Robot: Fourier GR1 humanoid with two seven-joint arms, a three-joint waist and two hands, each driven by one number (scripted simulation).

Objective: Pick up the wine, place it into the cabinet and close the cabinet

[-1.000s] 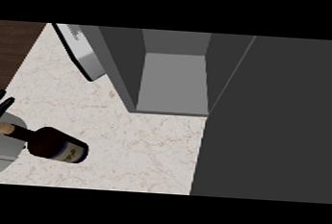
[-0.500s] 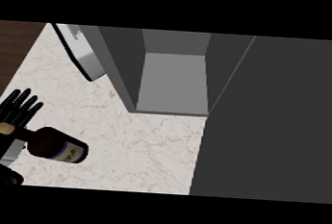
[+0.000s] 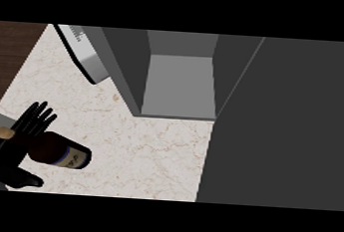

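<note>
One black hand, the left hand (image 3: 15, 146), enters at the lower left corner of the head view, above the left edge of the counter (image 3: 150, 156). Its fingers (image 3: 36, 117) are straight and slightly spread, pointing up the view toward the far edge of the counter; the thumb (image 3: 20, 178) extends sideways toward the near edge. The fingers lie along the neck and shoulder of the wine bottle (image 3: 58, 152) and are partly covered by them; whether they touch the glass cannot be determined, and they are not curled round it. The right hand does not appear in the view. The wine bottle is at the left edge of the counter, near its near-left corner. Its long axis appears tilted: the cork-coloured top (image 3: 5, 133) points toward the left edge, and the dark body with its pale label (image 3: 76, 158) points right and toward the near edge. Whether the bottle rests on the counter or is raised above it cannot be determined. Farther out, at the far edge of the counter, stands the grey cabinet (image 3: 179, 78) with its interior exposed. Its door (image 3: 83, 52) is swung open to the right, well apart from the bottle. A large dark panel (image 3: 292, 125) covers the right side of the counter.
</note>
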